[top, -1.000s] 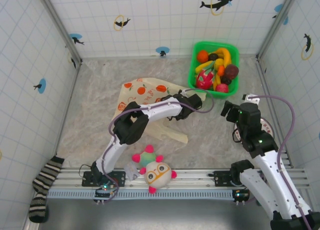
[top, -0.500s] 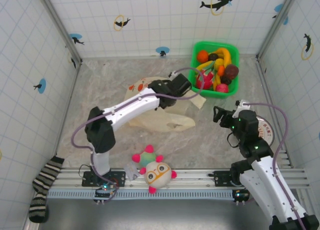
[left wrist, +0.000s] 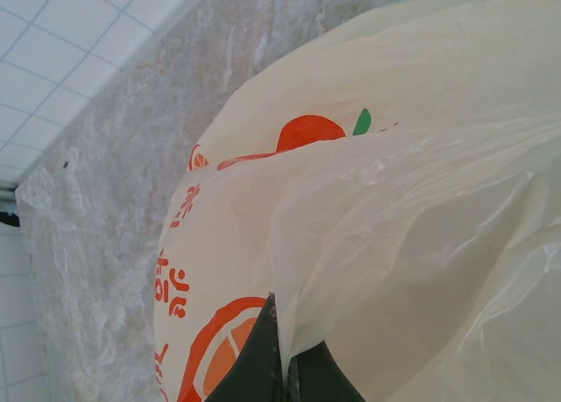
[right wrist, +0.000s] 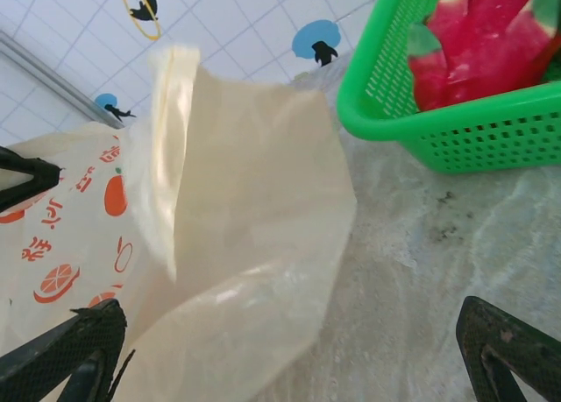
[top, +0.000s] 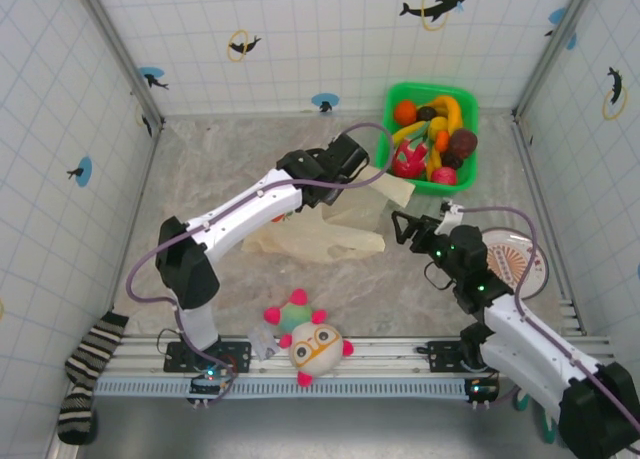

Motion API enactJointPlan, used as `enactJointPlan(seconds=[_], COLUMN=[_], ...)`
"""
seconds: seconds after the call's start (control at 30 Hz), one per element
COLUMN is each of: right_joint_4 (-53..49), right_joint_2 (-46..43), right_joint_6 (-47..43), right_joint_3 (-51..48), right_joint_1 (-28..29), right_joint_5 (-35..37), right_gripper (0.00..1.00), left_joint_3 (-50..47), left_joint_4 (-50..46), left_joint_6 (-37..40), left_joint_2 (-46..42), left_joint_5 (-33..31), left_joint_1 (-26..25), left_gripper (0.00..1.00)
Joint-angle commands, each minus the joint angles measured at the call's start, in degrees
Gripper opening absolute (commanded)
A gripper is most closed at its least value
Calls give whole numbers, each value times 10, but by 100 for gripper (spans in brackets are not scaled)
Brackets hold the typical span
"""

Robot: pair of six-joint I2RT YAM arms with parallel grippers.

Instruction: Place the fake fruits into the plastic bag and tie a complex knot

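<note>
Left gripper (left wrist: pixel 282 376) pinched shut on the plastic bag (top: pixel 320 237); my right gripper (top: pixel 402 229) gapes wide just beside it. Beyond both, I see the fake fruits (top: pixel 436 139) heaped in the green basket (top: pixel 432 86).

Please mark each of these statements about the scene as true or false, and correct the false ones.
1. The left gripper is shut on the plastic bag. True.
2. The right gripper is closed on a fruit. False: it is open and holds nothing; it faces the bag.
3. The fake fruits lie in the green basket. True.
4. The white plush ball sits inside the bag. False: it lies on the table near the arm bases, apart from the bag.
5. The striped sock lies beside the basket. False: it is at the near left corner, far from the basket.
</note>
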Motion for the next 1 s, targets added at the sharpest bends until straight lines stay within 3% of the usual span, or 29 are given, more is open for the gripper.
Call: enactJointPlan(seconds=[0.0,0.17,0.37,0.67,0.87,0.97], right_joint_4=[109,134,183,112,20,5], right_joint_2=[59,178,269,355,379,382], right_joint_6=[-17,-49,-40,-4,-9,-23], right_joint_3=[26,92,174,299,346,354], right_joint_1=[14,9,-37,-110,-127,-126], right_joint_5=[28,54,23,0,13,-1], right_gripper=[100,100,100,100,100,100], left_joint_3=[21,9,-53,-169,-201,-198], left_joint_4=[-14,-13,32,144,165,165], left_joint_6=[11,21,66,117,85,71], left_joint_2=[-32,-52,-99,-214,-269,-275], left_joint_5=[19,11,32,128,194,192], left_joint_1=[0,0,0,10,74,92], left_gripper=[0,0,0,0,0,0])
